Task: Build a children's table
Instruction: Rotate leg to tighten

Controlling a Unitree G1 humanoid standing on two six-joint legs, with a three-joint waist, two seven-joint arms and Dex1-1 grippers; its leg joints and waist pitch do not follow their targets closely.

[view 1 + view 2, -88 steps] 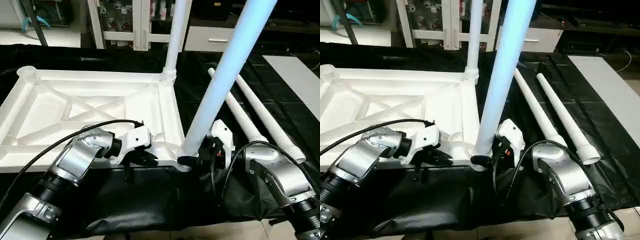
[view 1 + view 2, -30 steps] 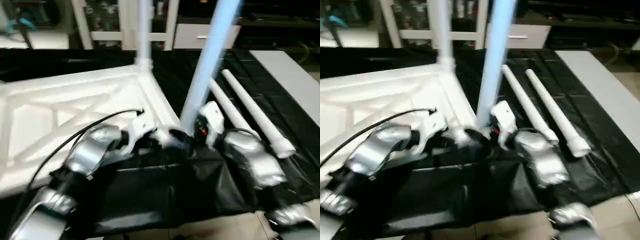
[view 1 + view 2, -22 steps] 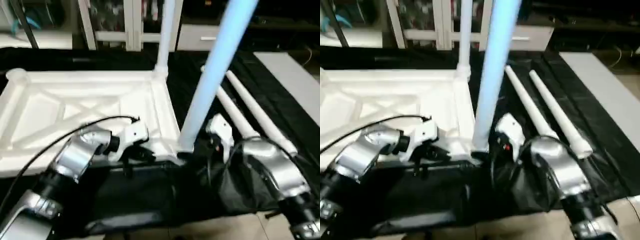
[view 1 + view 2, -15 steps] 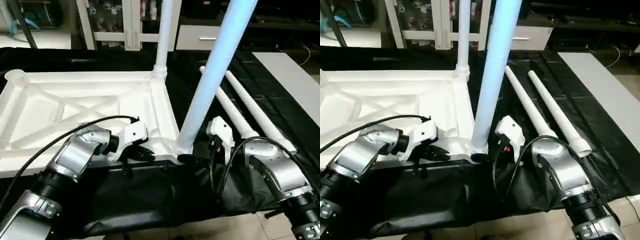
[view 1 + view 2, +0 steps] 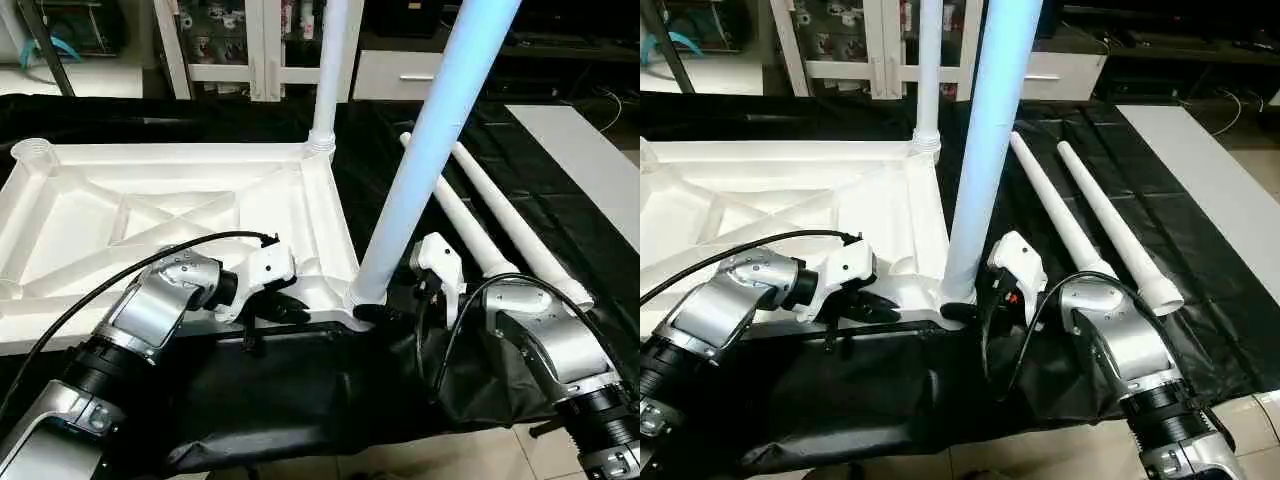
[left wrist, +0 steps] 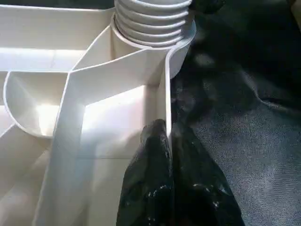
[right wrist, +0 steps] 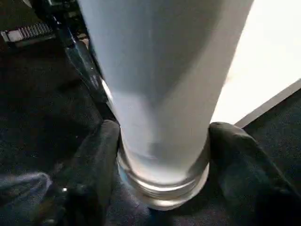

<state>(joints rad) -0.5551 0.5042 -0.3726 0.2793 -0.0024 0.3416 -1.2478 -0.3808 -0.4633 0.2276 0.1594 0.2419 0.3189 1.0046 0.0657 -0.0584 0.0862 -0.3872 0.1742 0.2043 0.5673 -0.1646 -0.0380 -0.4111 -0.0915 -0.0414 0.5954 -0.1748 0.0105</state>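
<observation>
A dim workroom behind a black-draped work surface

We see a black sheet spread over the work surface, wrinkled and hanging in folds at the near edge, with pale tiled floor showing below it. To the right lies a light grey strip of flooring or mat. Across the back stands a white shelf unit holding small items too small to tell, and beside it a white drawer front with a metal handle. A dark slanted pole rises at far left, near something teal.
</observation>
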